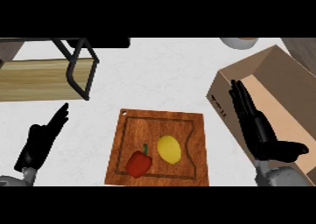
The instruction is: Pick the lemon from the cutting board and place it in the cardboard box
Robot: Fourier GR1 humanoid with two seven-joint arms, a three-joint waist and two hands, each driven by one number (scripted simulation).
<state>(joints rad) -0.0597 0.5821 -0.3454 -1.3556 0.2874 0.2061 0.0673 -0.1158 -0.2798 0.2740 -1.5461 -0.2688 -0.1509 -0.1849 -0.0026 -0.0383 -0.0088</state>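
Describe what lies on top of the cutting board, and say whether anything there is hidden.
On the cutting board lie a yellow lemon and a red pepper, side by side. Both hands are off the board, so neither is covered; whatever is under the board cannot be seen.

Lemon (169, 149) beside red pepper (139, 163) on cutting board (186, 127), hands apart.
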